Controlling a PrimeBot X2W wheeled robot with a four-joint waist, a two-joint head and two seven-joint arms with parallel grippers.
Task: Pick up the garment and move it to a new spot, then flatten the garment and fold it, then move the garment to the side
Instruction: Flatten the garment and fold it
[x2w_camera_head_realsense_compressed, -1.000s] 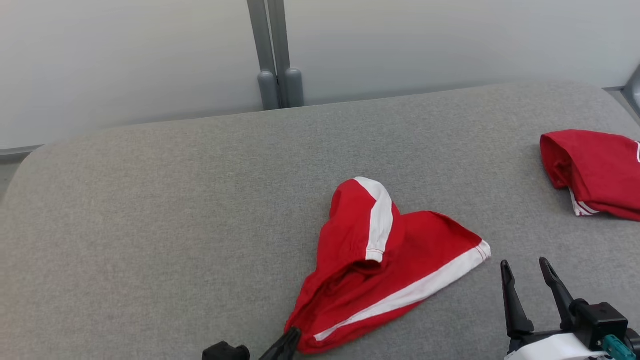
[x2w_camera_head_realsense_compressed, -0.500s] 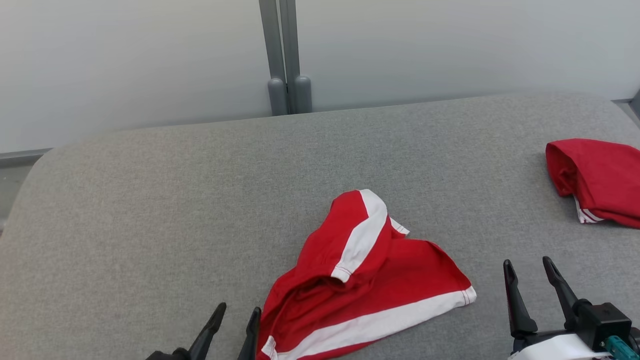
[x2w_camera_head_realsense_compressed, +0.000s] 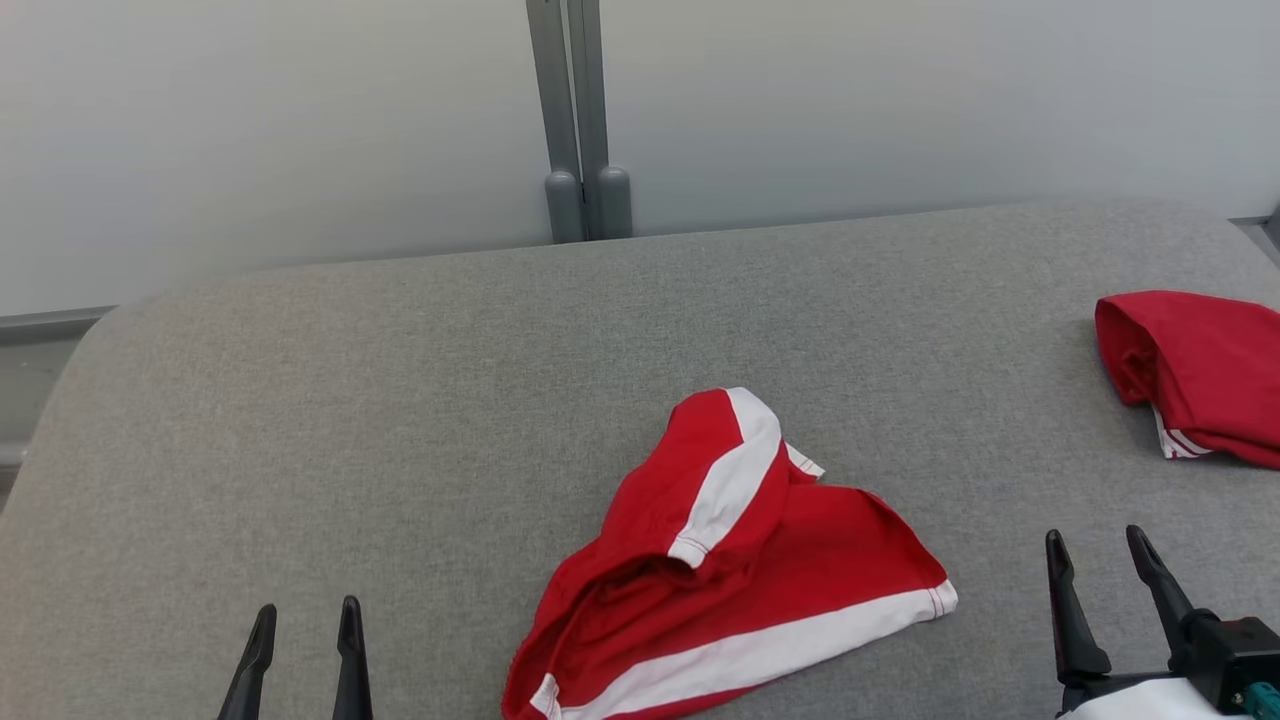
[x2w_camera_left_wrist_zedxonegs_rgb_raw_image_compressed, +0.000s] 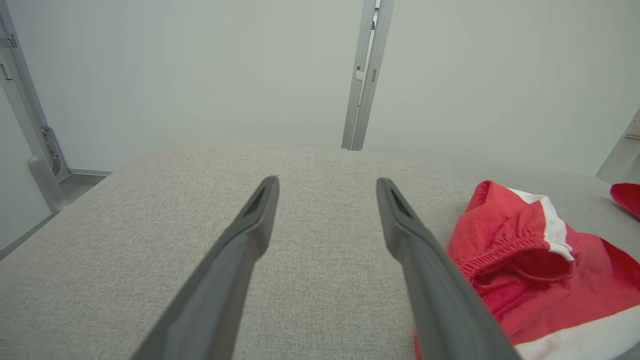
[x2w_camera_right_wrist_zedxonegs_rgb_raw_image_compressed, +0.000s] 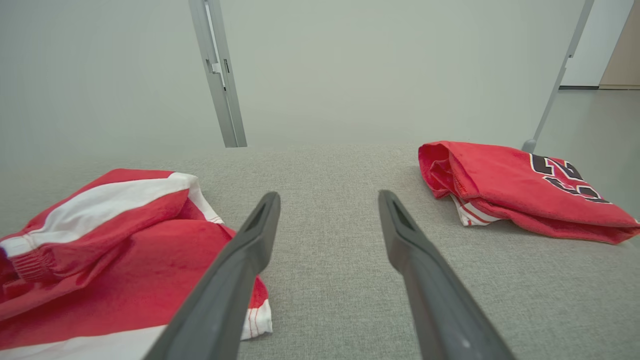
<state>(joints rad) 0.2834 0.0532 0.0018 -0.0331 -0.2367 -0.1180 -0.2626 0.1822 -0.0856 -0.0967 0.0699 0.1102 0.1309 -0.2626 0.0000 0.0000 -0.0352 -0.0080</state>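
- The garment (x2w_camera_head_realsense_compressed: 830, 545), red shorts with white side stripes, is found crumpled on the grey padded surface (x2w_camera_head_realsense_compressed: 400, 400), at 6 o'clock in the head view and slightly toward 5 o'clock.
- One striped leg is folded over the body of the garment. The elastic waistband (x2w_camera_left_wrist_zedxonegs_rgb_raw_image_compressed: 510, 247) is seen gathered and gaping in the left wrist view.
- The left gripper (x2w_camera_head_realsense_compressed: 307, 610) is located at 7 o'clock in the head view, apart from the garment. Its fingers are spread, bare surface is seen between them, and nothing is held.
- The right gripper (x2w_camera_head_realsense_compressed: 1094, 535) is located at 4 o'clock in the head view, apart from the garment's striped hem. Its fingers are likewise spread, and nothing is held.
- A second red garment (x2w_camera_head_realsense_compressed: 1200, 370), folded and marked with black lettering, is placed at 3 o'clock, well apart from the shorts.
- A grey post (x2w_camera_head_realsense_compressed: 580, 120) is mounted at 12 o'clock, behind the surface, against a pale wall (x2w_camera_head_realsense_compressed: 250, 130).
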